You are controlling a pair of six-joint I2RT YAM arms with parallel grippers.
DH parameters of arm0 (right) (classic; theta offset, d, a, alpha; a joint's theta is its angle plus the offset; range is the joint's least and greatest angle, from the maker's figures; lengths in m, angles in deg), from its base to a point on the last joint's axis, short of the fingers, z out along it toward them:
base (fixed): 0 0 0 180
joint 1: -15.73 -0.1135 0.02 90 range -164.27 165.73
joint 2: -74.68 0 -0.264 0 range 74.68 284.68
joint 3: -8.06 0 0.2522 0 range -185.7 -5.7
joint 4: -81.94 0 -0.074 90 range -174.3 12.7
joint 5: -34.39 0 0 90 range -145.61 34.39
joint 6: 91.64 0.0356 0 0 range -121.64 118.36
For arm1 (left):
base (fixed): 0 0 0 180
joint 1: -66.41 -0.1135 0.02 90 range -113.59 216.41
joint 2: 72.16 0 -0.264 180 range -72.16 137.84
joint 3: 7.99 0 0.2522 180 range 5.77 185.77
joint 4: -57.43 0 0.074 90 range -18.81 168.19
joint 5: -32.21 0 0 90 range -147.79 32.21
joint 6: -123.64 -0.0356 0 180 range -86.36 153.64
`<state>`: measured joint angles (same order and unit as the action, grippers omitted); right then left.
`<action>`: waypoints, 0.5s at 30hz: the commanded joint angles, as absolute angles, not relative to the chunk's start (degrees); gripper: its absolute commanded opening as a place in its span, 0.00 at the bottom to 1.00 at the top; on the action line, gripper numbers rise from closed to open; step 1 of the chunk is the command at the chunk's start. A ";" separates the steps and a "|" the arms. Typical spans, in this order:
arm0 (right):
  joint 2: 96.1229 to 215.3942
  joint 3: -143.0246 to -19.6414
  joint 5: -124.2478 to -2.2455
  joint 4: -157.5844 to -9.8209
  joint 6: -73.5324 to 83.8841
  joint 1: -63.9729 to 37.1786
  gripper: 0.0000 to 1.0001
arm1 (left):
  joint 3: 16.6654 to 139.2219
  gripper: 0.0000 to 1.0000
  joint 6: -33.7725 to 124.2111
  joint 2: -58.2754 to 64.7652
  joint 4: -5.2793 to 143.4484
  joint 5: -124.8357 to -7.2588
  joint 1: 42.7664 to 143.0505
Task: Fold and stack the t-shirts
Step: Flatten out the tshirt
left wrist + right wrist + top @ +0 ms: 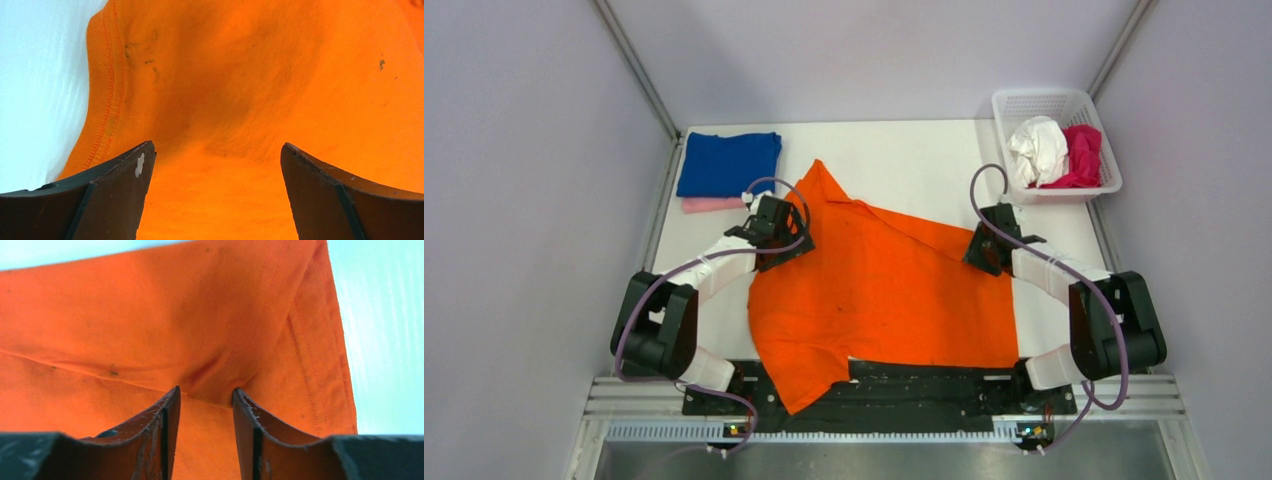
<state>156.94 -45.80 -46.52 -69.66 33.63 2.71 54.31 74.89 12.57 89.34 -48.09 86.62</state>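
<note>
The orange t-shirt [894,290] is spread over the middle of the counter [904,160], with one pointed part reaching toward the far edge and its lower left part draped over the near edge. The left hand [774,232] is set at the shirt's left border, toward the left edge of the counter. Its fingers [120,185] are held wide apart just above the cloth, beside a stitched hem, and nothing is gripped. The right hand [986,248] is placed at the shirt's right border. Its fingers [167,415] are partly open and closing, and a small pucker of orange cloth is between the tips. In the far left corner a folded blue t-shirt [729,163] is laid on a pink t-shirt [712,205], whose near strip is seen. At the far right corner a white t-shirt [1038,150] and a magenta t-shirt [1082,155] are crumpled in a basket [1044,95].
</note>
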 commanded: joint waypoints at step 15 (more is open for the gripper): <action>157.65 -49.71 -44.39 -73.31 33.93 2.56 0.00 | 54.52 0.99 75.50 12.28 87.97 -47.51 86.45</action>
<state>156.94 -45.93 -46.35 -71.78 34.37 2.71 54.31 75.14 12.59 89.30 -47.92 86.62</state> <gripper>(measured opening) 0.025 0.991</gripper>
